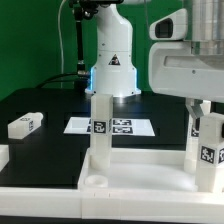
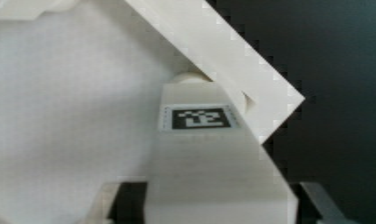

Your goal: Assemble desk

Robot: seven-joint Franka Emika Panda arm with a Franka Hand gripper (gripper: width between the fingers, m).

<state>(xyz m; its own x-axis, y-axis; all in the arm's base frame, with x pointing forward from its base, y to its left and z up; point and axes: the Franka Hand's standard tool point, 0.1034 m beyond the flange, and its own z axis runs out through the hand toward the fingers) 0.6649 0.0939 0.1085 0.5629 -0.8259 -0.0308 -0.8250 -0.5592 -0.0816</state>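
Note:
The white desk tabletop (image 1: 60, 198) lies at the front of the exterior view, rim up. One white tagged leg (image 1: 100, 125) stands upright in its corner socket on the exterior view's left. A second leg (image 1: 208, 150) stands upright at the corner on the exterior view's right, and my gripper (image 1: 202, 108) is shut on its upper part. In the wrist view this leg (image 2: 203, 150) fills the space between my gripper's (image 2: 222, 203) dark fingers (image 2: 128, 200), its tag facing the camera. The tabletop (image 2: 60, 100) shows pale beyond it.
A loose white leg (image 1: 25, 124) lies on the black table at the exterior view's left, and another white piece (image 1: 3, 155) sits at the very edge. The marker board (image 1: 125, 127) lies behind the tabletop, before the robot base (image 1: 112, 70).

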